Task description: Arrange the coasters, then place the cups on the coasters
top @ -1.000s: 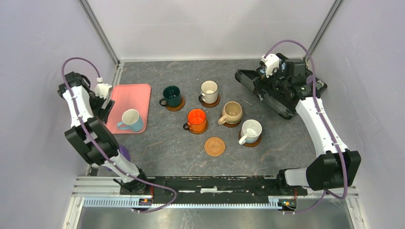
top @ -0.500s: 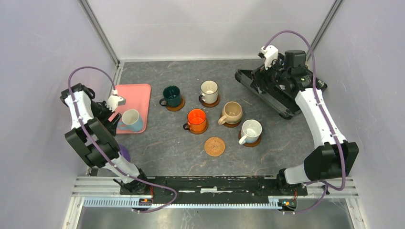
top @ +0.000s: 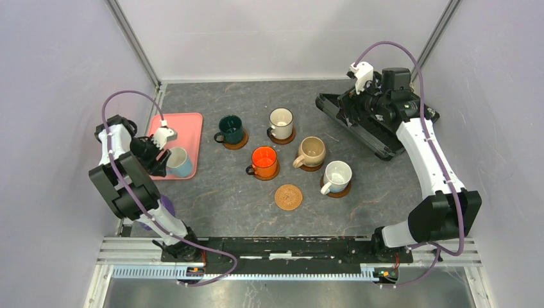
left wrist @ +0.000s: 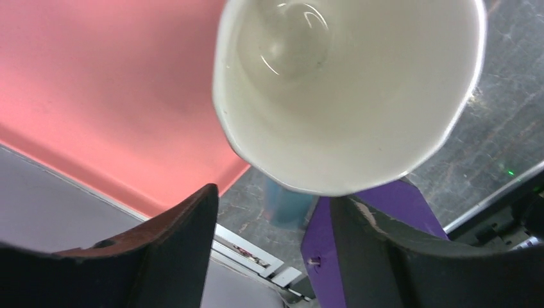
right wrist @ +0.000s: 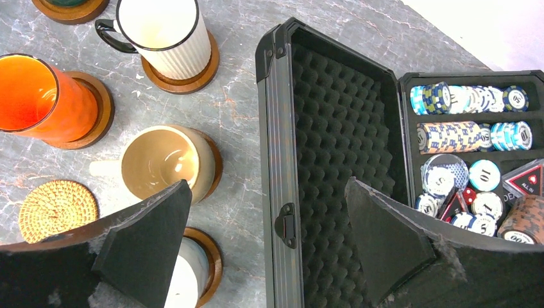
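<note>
The light blue cup (top: 178,160) stands on the pink tray (top: 186,125) by the desk's left edge, well apart from the one free coaster (top: 289,197), the woven one near the middle of the near edge. The left claw (left wrist: 274,196) sits at the cup's rim with its jaws apart, not clamped. A pinch on that smooth wall, off centre, could tip the cup, let it slip, or drag the tray. The right claw (right wrist: 267,185), wide apart and empty, hangs at the far right corner.
</note>
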Action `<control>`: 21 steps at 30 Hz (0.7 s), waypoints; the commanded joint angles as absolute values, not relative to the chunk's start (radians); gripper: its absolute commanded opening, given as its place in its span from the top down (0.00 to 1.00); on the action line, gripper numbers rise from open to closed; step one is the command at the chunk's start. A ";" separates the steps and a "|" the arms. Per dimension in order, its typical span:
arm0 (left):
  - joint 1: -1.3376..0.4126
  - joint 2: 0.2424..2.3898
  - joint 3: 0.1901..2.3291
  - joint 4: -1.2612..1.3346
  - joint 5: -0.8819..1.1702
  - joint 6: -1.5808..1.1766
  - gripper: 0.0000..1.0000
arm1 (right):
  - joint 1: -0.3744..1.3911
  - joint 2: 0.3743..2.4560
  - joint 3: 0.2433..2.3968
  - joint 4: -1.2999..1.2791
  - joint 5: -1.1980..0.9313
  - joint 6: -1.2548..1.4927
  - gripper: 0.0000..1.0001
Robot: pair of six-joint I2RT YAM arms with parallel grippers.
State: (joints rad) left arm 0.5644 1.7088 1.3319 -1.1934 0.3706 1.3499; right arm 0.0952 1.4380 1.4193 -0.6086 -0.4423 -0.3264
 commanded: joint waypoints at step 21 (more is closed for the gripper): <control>0.533 1.561 1.416 -1.124 0.548 1.008 0.98 | 0.091 1.441 1.434 -0.576 -0.411 -0.306 0.02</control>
State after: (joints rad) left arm 0.5610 1.6840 1.2961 -1.1233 0.4271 1.2179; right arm 0.0952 1.4380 1.4189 -0.6067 -0.4118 -0.3237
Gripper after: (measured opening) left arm 0.249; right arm 0.980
